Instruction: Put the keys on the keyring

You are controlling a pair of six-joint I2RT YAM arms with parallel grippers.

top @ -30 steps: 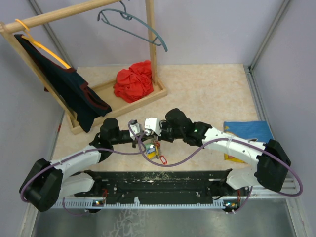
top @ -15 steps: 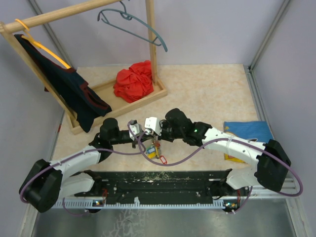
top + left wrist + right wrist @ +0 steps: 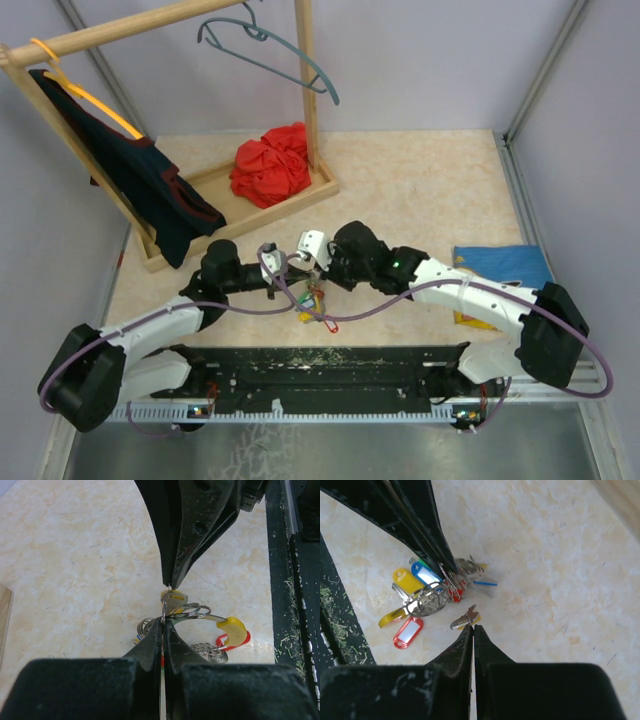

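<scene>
- A wooden rack (image 3: 305,90) stands at the far left corner of the worktop (image 3: 420,190). A dark garment (image 3: 150,190) and a grey hanger (image 3: 280,55) hang from it, and a red cloth (image 3: 272,165) is bunched on its base.
- The left claw (image 3: 163,624) reaches in from the left, with its fingers pressed together on thin grey wire at the bunch.
- The keyring (image 3: 232,629) runs as a grey arc from those tips round to its yellow section, which lies toward the near edge.
- The keys (image 3: 415,581) hang in a bunch from the left claw, above the near edge of the worktop, a little left of its middle. A yellow tag (image 3: 406,579) and a blue tag (image 3: 425,573) hang side by side. A red tag (image 3: 408,632) hangs at the near side of the bunch.
- The right claw (image 3: 472,627) comes in from the right, its tips just beside the left claw's. Its fingers are closed on a yellow-headed key (image 3: 465,621), which is just apart from the bunch. I cannot tell whether that key touches the worktop.
- A blue cloth (image 3: 500,265) lies at the right edge.
</scene>
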